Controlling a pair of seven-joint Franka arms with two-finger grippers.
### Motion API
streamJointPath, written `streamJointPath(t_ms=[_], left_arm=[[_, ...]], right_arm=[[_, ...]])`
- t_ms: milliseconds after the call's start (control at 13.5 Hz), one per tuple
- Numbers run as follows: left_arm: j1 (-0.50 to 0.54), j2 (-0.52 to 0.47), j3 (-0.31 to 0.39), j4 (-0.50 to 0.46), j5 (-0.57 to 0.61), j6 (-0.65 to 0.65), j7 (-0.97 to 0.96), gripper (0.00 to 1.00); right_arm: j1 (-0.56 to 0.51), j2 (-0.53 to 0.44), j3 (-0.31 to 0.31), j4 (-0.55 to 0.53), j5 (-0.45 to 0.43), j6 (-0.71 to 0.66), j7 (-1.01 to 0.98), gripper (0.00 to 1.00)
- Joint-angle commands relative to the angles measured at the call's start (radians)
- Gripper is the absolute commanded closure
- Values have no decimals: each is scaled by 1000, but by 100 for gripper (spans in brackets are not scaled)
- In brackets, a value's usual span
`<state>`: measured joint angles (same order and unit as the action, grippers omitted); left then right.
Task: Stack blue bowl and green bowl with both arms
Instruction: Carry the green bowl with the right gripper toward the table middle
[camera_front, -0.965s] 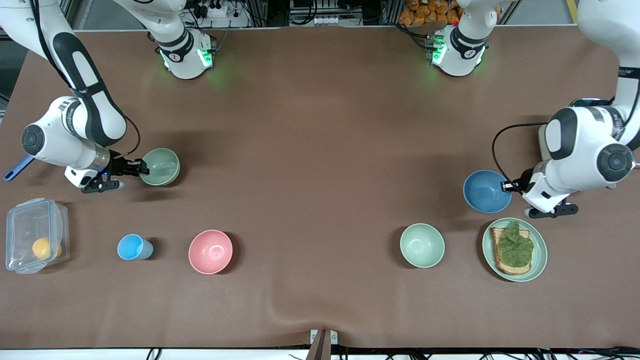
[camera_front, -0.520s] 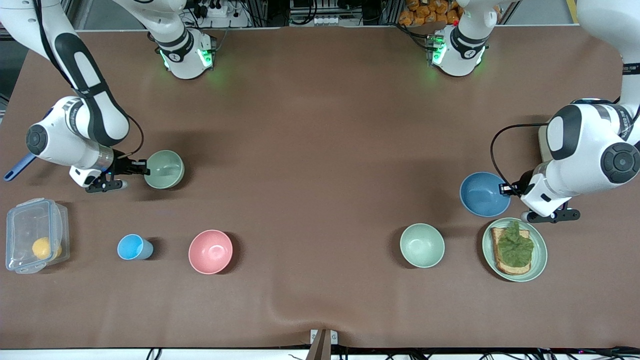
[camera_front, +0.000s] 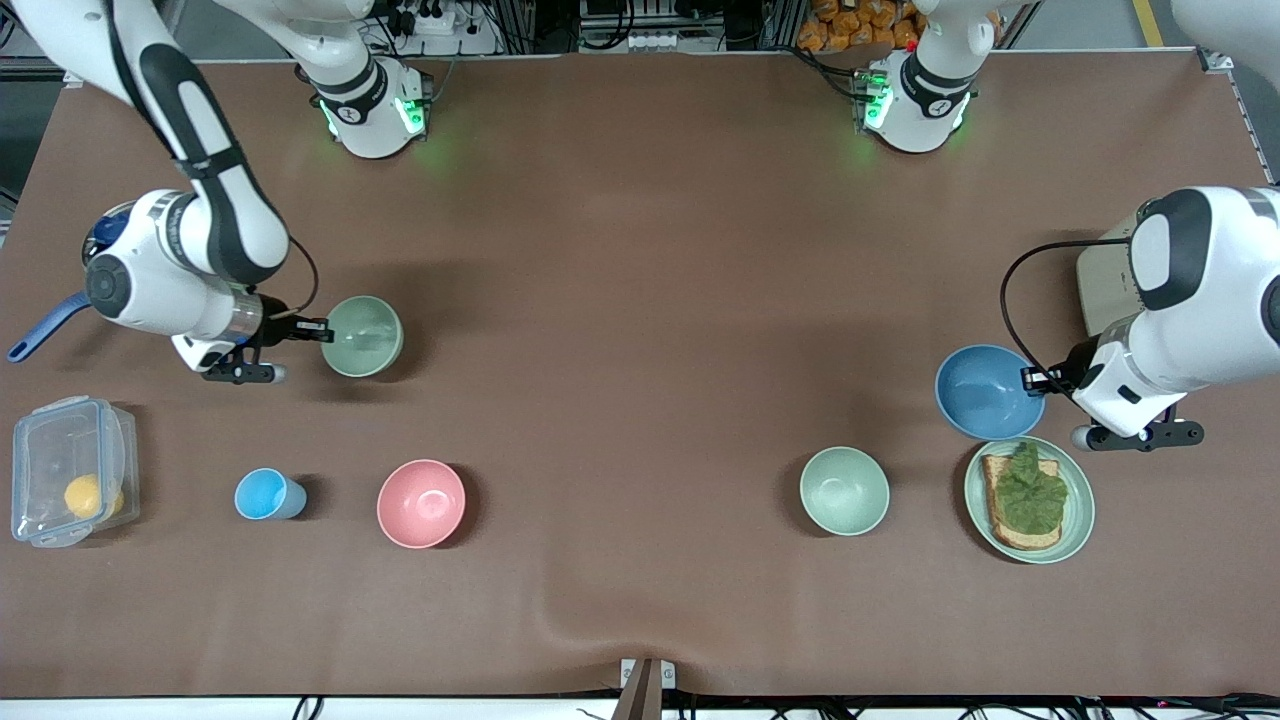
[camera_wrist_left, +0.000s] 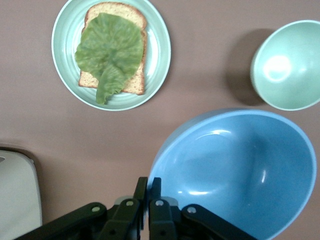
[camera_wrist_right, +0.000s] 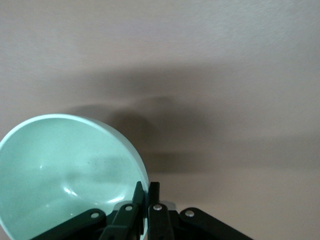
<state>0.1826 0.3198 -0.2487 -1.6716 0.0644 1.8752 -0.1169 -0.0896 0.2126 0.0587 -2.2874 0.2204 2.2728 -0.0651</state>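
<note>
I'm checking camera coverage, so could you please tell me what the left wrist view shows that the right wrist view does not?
Only the left wrist view shows the blue bowl pinched at its rim by the left gripper, the toast plate and a paler green bowl. Only the right wrist view shows the green bowl, held by the right gripper. Both show the brown table.

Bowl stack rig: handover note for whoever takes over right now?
Left hand: shut on the blue bowl rim, lifted over the table beside the toast plate.
Right hand: shut on the green bowl rim, lifted at the right arm's end of the table.
Done: both bowls gripped and lifted.
Left: bring them together, nest one in the other, release. Don't confuse with the paler mint bowl.
</note>
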Motion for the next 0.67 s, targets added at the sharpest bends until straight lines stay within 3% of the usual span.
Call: streamJointPath(t_ms=[0,594], left_arm=[[0,-4,-11,23,14,-40,-1,100],[-17,-24,-34,30,-37,-74,-24,100]], right_arm=[[94,-61,0,-14,19,-29,187,100],[468,-56,0,60,34,19,850,100]])
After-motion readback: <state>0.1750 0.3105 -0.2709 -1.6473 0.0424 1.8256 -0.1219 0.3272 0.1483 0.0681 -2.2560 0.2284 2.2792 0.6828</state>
